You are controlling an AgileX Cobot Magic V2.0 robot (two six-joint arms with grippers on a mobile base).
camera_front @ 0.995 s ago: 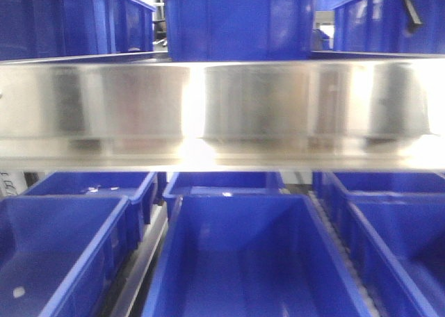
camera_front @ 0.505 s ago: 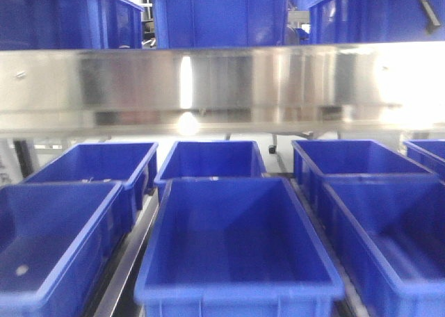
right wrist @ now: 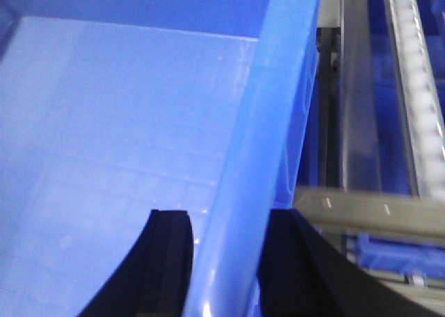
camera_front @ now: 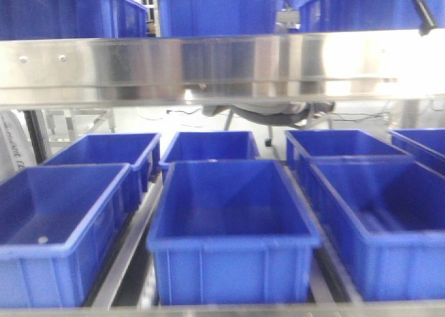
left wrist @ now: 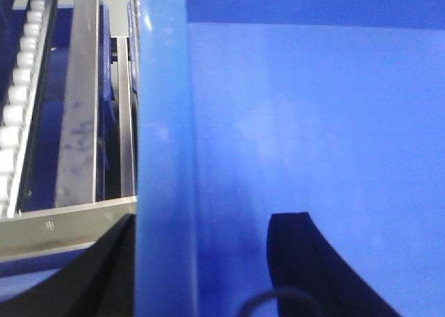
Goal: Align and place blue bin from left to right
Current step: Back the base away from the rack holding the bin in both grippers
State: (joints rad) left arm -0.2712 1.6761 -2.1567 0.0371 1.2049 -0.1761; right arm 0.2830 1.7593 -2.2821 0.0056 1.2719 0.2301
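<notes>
The blue bin (camera_front: 233, 240) is held between both claws, in front of the rack and out of the front camera's view. The left claw (left wrist: 208, 220) straddles its left wall, but I cannot tell whether it actually pinches. The right claw (right wrist: 224, 213) looks nearly closed, its fingers (right wrist: 170, 261) hard against the right rim. This appears to be the carrying step, backing away from the rack with the bin. Next, both arms should probably shift the bin together, keeping it level and square to the roller track (right wrist: 417, 87), before letting go.
</notes>
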